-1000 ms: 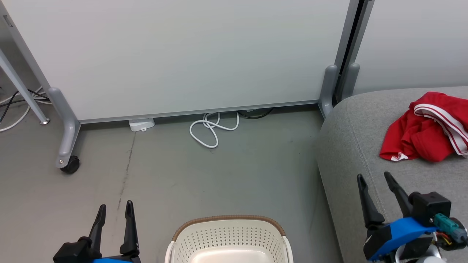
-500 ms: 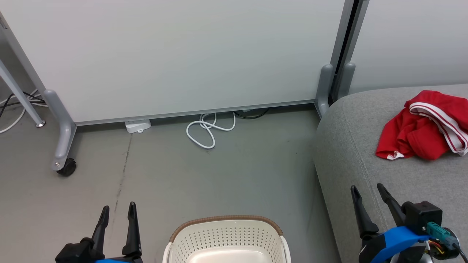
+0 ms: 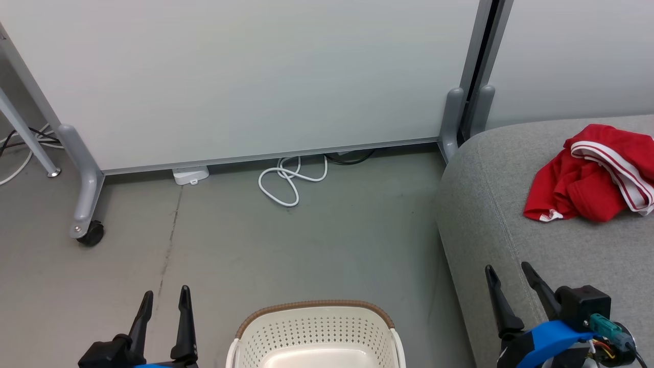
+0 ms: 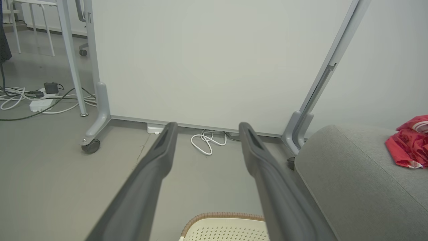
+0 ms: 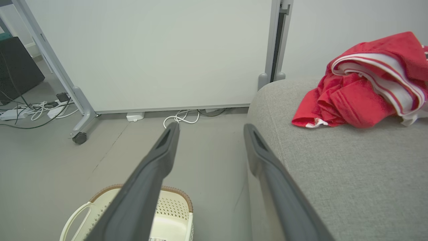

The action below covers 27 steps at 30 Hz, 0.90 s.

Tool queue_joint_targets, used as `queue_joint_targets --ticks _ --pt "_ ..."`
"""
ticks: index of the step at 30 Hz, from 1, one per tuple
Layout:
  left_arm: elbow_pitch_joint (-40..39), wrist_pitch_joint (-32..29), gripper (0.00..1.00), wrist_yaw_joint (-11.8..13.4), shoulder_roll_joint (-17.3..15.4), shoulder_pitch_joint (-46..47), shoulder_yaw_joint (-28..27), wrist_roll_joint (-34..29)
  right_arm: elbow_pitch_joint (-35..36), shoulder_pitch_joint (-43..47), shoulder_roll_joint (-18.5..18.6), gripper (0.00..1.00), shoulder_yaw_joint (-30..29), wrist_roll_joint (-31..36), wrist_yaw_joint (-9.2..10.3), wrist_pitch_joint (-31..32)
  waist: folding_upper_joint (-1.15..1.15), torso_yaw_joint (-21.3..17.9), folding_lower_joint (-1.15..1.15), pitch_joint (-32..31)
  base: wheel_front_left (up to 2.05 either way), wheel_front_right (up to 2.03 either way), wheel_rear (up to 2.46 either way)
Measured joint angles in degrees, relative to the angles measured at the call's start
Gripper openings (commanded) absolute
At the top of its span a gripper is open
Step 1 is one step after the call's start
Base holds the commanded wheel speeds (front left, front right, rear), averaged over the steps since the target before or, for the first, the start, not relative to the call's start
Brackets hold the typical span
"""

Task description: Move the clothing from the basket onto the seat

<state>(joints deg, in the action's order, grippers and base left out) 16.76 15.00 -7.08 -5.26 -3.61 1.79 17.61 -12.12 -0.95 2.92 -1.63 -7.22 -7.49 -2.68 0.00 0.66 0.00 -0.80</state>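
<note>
Head view is showing clothing (image 3: 592, 176) lying far right on the seat (image 3: 511, 220), the near basket (image 3: 317, 332) looking empty, left gripper (image 3: 166, 292) and right gripper (image 3: 508, 267) hanging with fingers apart, gripping nothing, so the task is looking done.

The left end effector (image 3: 166, 292) is hovering just left of the basket (image 3: 314, 305), its two dark fingers (image 3: 183, 322) pointing up the head view and standing apart, gripping nothing. The right end effector (image 3: 507, 268) is hanging farther off to the basket's right, tilting slightly leftward, likewise spread and empty.
</note>
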Motion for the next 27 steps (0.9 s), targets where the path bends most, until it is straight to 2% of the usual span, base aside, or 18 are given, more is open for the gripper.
queue_joint_targets --ticks 2,3,9,27 --pt "0.1 0.0 1.00 0.0 0.0 0.1 0.0 0.0 -0.2 0.0 0.0 1.00 0.2 0.0 0.00 0.0 0.00 0.1 0.00 0.0 0.00 0.00 0.00" --pt "0.3 0.0 0.00 0.0 0.0 0.1 0.0 0.0 -0.4 0.0 0.0 0.00 0.2 0.0 0.00 -0.1 0.00 0.1 0.00 0.0 0.00 0.00 0.00" --pt "3.1 -0.5 0.00 0.0 0.7 -1.3 0.4 0.5 -3.5 0.7 -0.2 0.00 0.2 -0.4 0.00 0.4 0.00 0.1 0.00 0.0 0.00 0.00 0.00" --pt "2.0 -5.4 0.00 0.0 1.1 0.2 -1.4 17.5 -3.4 0.5 -0.3 0.00 -0.8 -19.9 0.00 2.3 0.00 0.0 0.00 0.2 0.00 0.00 0.00"
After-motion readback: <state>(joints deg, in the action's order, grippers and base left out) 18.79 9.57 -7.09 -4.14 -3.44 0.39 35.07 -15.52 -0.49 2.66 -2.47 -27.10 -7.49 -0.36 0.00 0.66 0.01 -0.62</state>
